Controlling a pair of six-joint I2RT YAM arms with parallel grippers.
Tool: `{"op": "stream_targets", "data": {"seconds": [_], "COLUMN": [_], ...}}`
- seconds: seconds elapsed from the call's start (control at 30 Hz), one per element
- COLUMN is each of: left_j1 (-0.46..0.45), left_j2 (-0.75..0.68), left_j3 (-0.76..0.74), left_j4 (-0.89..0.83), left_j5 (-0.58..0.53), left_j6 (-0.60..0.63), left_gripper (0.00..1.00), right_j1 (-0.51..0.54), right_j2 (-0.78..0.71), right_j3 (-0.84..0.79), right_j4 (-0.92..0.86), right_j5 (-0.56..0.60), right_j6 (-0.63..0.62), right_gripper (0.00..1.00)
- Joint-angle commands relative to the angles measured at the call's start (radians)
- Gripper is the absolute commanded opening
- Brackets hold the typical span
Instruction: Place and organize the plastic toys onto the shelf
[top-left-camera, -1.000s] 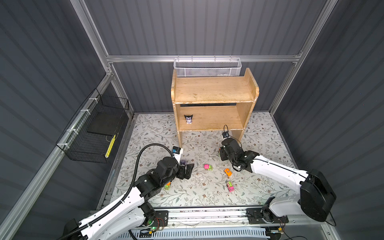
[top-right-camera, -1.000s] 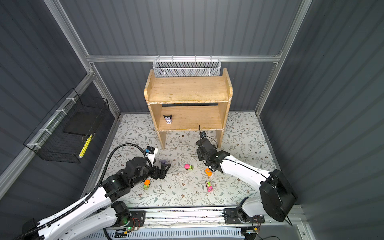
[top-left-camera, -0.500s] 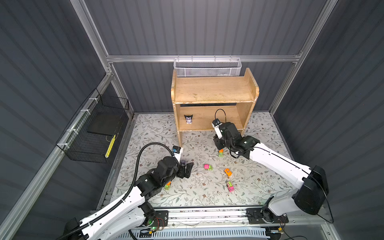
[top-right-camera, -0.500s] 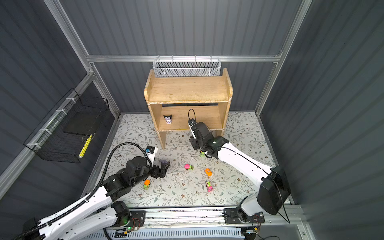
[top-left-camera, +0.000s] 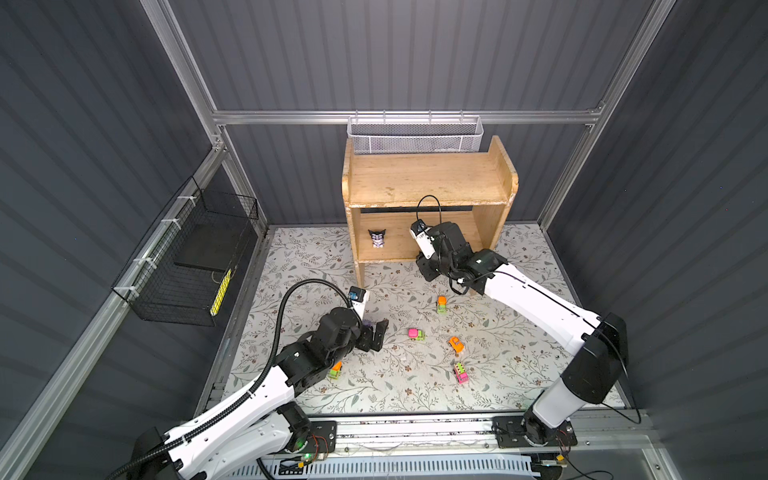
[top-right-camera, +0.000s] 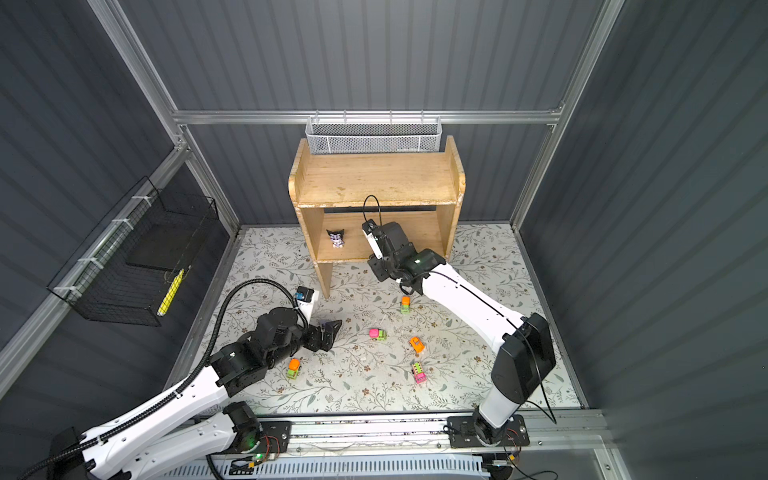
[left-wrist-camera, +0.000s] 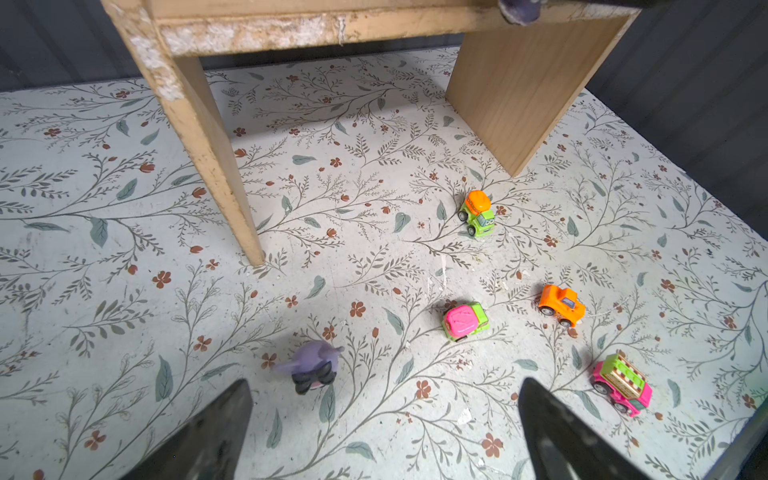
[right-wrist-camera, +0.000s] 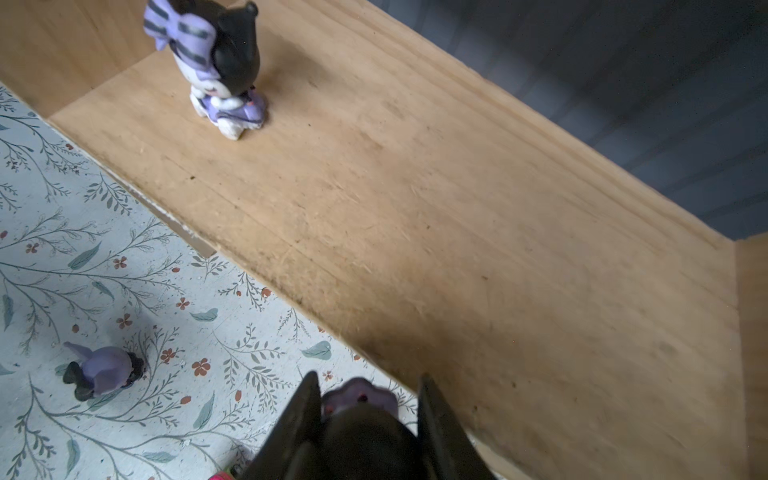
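The wooden shelf (top-left-camera: 428, 187) stands at the back; one black-and-lilac figurine (top-left-camera: 377, 238) stands on its lower tier, also seen in the right wrist view (right-wrist-camera: 220, 66). My right gripper (right-wrist-camera: 368, 399) is shut on a second figurine (right-wrist-camera: 359, 411) at the lower tier's front edge (top-left-camera: 427, 266). A third figurine (left-wrist-camera: 311, 368) lies on the floor just ahead of my open left gripper (left-wrist-camera: 384, 415), apart from both fingers. Several neon cars lie on the floor: orange-green (top-left-camera: 441, 304), pink-green (top-left-camera: 415, 334), orange (top-left-camera: 456, 344).
A pink striped car (top-left-camera: 460, 372) and an orange-green car (top-left-camera: 336, 370) beside the left arm lie nearer the front rail. A black wire basket (top-left-camera: 195, 257) hangs on the left wall. A white mesh basket (top-left-camera: 415, 135) hangs behind the shelf top. The shelf leg (left-wrist-camera: 208, 166) stands ahead of the left gripper.
My right arm has risen from the floor by the cars and travelled back to the lower tier's front edge, carrying the figurine. The left arm has stayed put.
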Motion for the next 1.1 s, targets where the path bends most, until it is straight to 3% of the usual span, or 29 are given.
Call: {"op": "stream_targets", "data": {"seconds": [0.0, 1.07], "left_j1": [-0.001, -0.002], "left_j2": [-0.002, -0.004], "left_j3": [0.035, 0.073], "left_j4": [0.0, -0.036], "left_j5": [-0.018, -0.052], "left_j6": [0.029, 0.065], "left_gripper": [1.0, 1.0], "right_j1": [-0.009, -0.04], "right_j2": [0.032, 0.252], "right_j3": [0.049, 0.381], "right_j4": [-0.011, -0.2], "right_j5": [-0.028, -0.172], "right_j6": [-0.023, -0.1], "right_gripper": [0.32, 0.34]}}
